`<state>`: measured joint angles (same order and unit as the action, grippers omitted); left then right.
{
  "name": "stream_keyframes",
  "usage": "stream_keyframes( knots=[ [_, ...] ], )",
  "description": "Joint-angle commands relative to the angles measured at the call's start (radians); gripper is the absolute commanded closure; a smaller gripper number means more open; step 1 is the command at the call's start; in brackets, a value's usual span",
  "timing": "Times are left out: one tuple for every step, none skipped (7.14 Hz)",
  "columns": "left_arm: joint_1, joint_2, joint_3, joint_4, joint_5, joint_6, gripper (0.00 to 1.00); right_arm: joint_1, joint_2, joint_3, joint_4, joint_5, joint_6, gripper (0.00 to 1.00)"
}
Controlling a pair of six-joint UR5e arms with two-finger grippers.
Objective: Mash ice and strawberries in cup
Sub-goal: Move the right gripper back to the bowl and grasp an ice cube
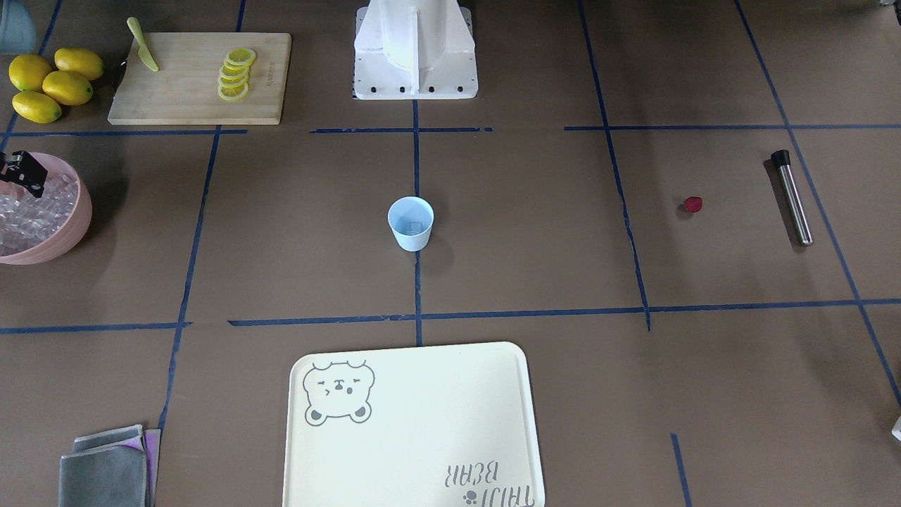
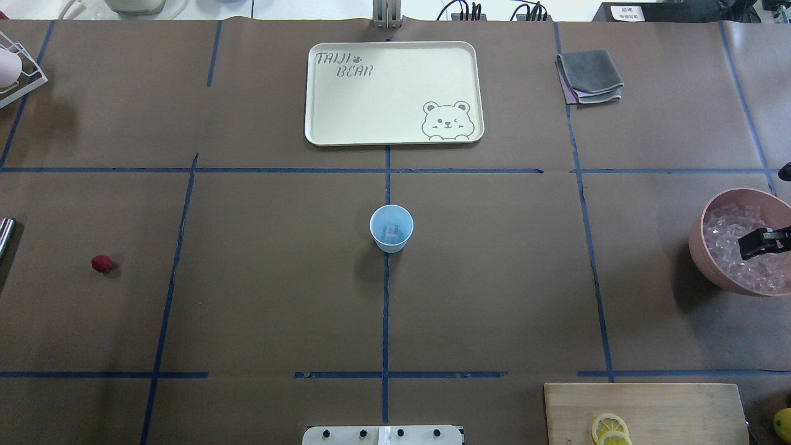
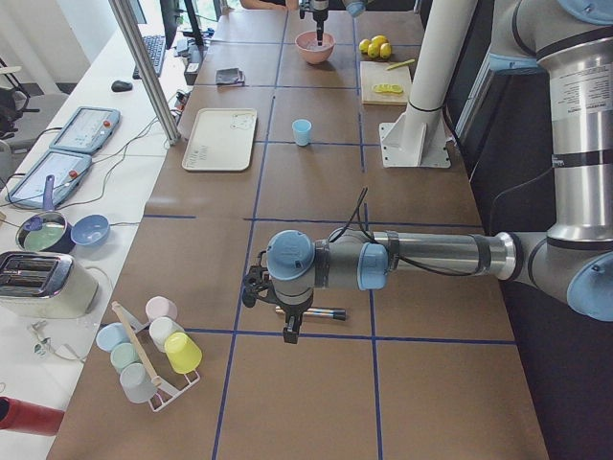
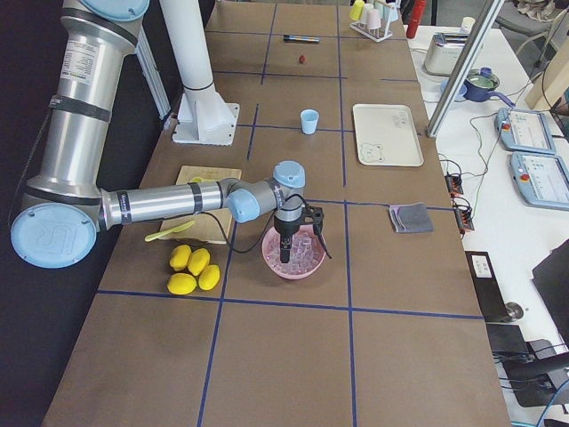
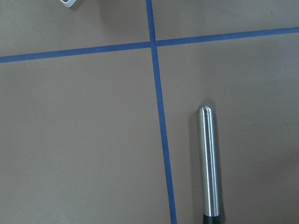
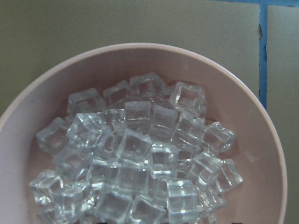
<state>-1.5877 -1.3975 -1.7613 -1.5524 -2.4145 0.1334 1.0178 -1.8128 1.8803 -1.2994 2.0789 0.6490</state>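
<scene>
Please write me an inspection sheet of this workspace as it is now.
Surface: brown paper table with blue tape grid.
Job's things: pale blue cup upright at centre, ice inside; strawberry on the table, apart from the cup; ice cubes fill the pink bowl.
Clutter: metal muddler lying flat, bear tray, grey cloths, cutting board with lemon slices, lemons, knife, cup rack.
Grippers: right gripper over the bowl's ice, left gripper above the muddler; of the fingers, the right gripper's are open; whether the left gripper's are open cannot be told.
Cables: black cable loops at the left wrist.
Surroundings: side bench with toaster and control tablets.

You see the cup [image 3: 303, 131] beside the tray [image 3: 219, 140], the pink bowl [image 3: 308, 56] beyond it, the left gripper [image 3: 287, 326] well nearer
</scene>
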Motion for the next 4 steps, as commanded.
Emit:
stream_keyframes(
  knots=[
    [0.0, 0.0, -0.001, 0.0, 0.0, 0.0, 0.0, 0.001, 0.009, -0.056, 0.066, 0.001, 0.001, 0.18],
    [0.0, 0.0, -0.003, 0.0, 0.0, 0.0, 0.0, 0.001, 0.01, -0.058, 0.074, 0.001, 0.003, 0.29],
    [0.0, 0.0, -0.003, 0.0, 0.0, 0.0, 0.0, 0.001, 0.01, -0.056, 0.074, 0.001, 0.003, 0.41],
    [0.0, 0.0, -0.004, -0.001, 0.0, 0.0, 0.0, 0.001, 0.009, -0.053, 0.074, 0.001, 0.006, 0.59]
  ],
)
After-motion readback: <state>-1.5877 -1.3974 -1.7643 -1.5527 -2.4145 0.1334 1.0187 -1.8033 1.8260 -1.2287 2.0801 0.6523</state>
